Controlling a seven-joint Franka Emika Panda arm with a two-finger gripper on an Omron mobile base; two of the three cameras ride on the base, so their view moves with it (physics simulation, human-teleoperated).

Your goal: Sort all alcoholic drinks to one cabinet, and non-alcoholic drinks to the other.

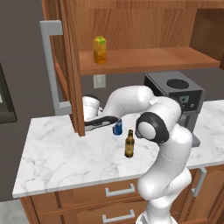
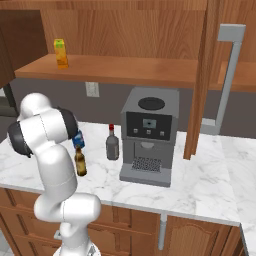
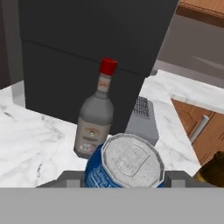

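Holding the small blue soda can [image 3: 124, 168] upright in my closed gripper [image 1: 114, 124], I judge the yellow-orange juice carton [image 1: 99, 49] waits at twelve o'clock. It stands on the wooden cabinet shelf [image 1: 148, 60] above the white marble counter [image 1: 61, 162].

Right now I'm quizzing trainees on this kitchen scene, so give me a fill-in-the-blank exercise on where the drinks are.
1. The juice carton stands on the open cabinet's ____.
2. The grey bottle has a ____ cap.
3. The end effector is at the blue ____.
4. The brown beer bottle stands on the marble ____.

Missing words: shelf; red; soda can; counter
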